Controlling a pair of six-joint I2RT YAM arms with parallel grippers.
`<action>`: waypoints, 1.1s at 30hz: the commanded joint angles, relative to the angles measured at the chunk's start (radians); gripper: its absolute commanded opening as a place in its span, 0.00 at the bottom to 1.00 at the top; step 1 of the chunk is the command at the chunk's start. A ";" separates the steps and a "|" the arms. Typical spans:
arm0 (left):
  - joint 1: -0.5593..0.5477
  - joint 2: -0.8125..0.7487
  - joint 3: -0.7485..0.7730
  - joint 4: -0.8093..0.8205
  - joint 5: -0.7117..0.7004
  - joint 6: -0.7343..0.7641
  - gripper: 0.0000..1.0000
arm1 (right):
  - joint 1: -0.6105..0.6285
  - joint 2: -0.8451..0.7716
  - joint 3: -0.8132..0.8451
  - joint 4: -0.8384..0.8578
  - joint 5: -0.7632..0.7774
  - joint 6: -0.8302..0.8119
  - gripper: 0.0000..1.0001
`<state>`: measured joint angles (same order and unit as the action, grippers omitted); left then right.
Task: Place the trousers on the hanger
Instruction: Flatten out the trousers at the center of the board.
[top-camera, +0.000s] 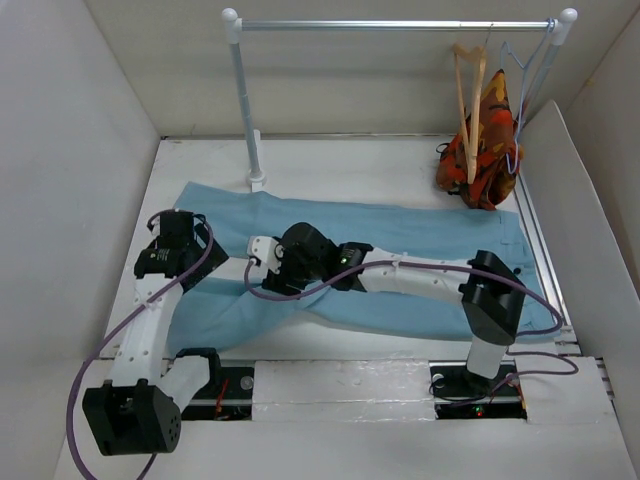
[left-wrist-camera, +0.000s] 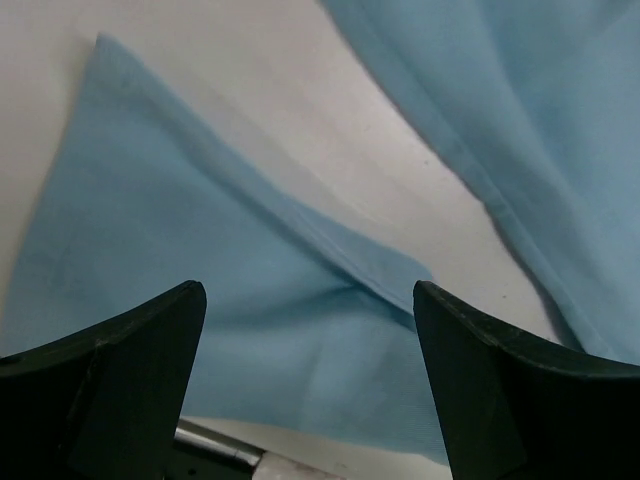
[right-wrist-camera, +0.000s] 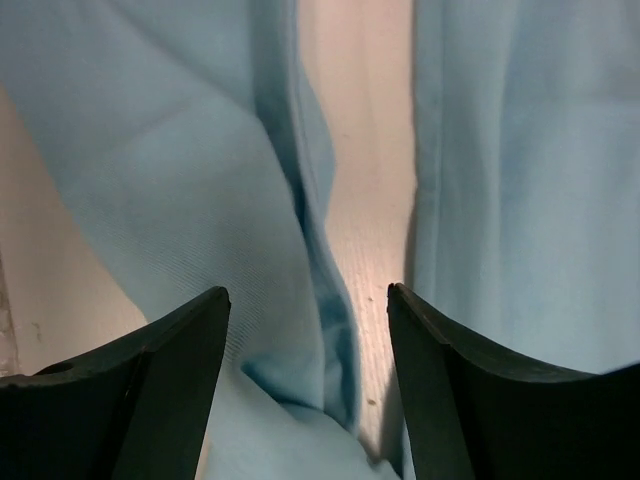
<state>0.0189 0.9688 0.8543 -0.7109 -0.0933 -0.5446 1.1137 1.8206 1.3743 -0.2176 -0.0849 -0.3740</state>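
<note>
The light-blue trousers (top-camera: 400, 240) lie spread flat across the table, legs to the left. My left gripper (top-camera: 180, 232) is open above the end of the near leg; the left wrist view shows its jaws apart (left-wrist-camera: 308, 295) over the cloth (left-wrist-camera: 200, 250), holding nothing. My right gripper (top-camera: 260, 258) is open between the two legs; its jaws (right-wrist-camera: 307, 292) straddle a raised fold at one leg's inner edge (right-wrist-camera: 150, 150) and a strip of bare table. The tan wooden hanger (top-camera: 470, 100) hangs on the rail at the back right, far from both grippers.
A clothes rack (top-camera: 245, 100) stands at the back, its post foot by the trousers' far edge. A thin wire hanger (top-camera: 520, 80) and an orange-red patterned garment (top-camera: 485, 150) hang at its right end. White walls enclose the table.
</note>
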 joint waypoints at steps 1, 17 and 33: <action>-0.002 -0.013 -0.001 -0.022 -0.057 -0.119 0.81 | -0.026 -0.070 -0.030 -0.009 0.039 0.030 0.69; -0.002 0.100 -0.185 0.155 -0.072 -0.468 0.73 | -0.087 -0.423 -0.222 -0.150 0.185 0.153 0.69; -0.002 0.450 0.139 0.200 -0.359 -0.322 0.00 | -0.205 -0.623 -0.359 -0.186 0.203 0.188 0.68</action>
<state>0.0147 1.4258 0.8715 -0.5228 -0.3248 -0.9329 0.9325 1.2274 1.0302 -0.4061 0.0937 -0.2096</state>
